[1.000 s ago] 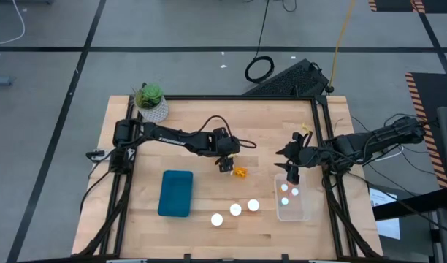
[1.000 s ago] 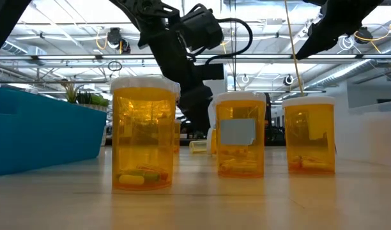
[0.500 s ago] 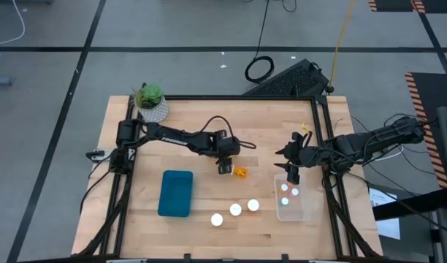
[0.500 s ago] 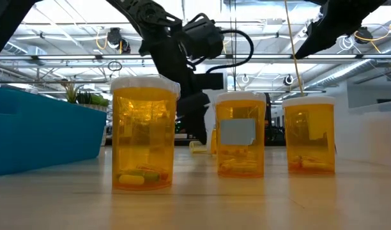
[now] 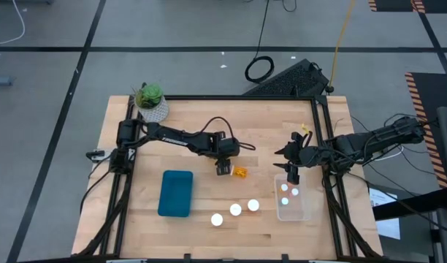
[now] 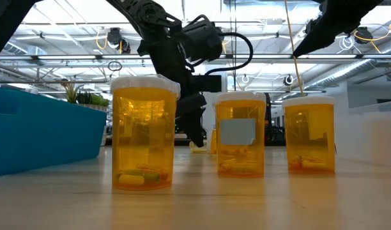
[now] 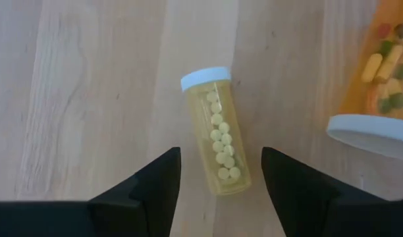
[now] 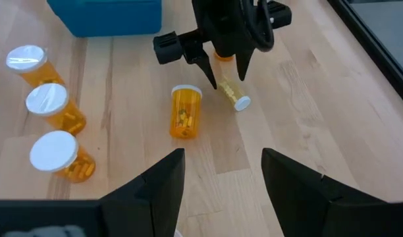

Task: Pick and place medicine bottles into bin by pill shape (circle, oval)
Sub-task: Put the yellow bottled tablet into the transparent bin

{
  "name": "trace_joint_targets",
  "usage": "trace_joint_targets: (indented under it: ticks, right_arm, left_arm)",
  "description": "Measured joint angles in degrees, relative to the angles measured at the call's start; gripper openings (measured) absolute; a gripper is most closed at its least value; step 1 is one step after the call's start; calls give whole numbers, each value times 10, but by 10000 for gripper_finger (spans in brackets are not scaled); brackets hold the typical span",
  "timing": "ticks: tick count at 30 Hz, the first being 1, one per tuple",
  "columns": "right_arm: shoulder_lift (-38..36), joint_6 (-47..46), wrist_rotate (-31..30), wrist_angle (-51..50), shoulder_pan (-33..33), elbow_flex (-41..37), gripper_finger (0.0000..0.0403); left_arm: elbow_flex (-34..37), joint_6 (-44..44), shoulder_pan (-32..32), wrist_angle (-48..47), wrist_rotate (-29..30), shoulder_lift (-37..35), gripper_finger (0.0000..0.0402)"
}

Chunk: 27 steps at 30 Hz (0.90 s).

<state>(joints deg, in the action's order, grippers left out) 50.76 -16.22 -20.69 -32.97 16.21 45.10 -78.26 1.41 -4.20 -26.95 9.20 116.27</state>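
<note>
Your left tool [image 7: 220, 181] hangs low over the middle of the surface [image 5: 194, 124] with its fingers apart, one on each side of a small lying bottle [image 7: 218, 141] with round pale pills, but not yet touching it. Just beside this one lies a second fallen bottle [image 8: 184, 112] that holds mixed capsules. Your right tool [image 8: 221, 174] waits above the clear bin [image 5: 293, 212] at the right edge, also with its fingers apart and holding nothing. In that clear bin I can see three white caps [image 5: 289, 196], so I judge three bottles are already sorted. The blue bin [image 5: 175, 193] looks empty from above. Three upright bottles [image 5: 235, 210] stand in a row near the front edge, and one more is partly hidden by my left tool, so six bottles are left, I think.
</note>
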Motion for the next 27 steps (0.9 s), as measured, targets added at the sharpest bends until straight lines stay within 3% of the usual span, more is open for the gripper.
trace_joint_targets:
  ticks: [18,27]
  right_arm:
    - [0,9,0,1,0,0,196]
    - [0,11,0,2,0,0,196]
  left_arm:
    - [-1,-4,-25,2,-44,17,210]
    - [-1,2,-24,1,-45,17,129]
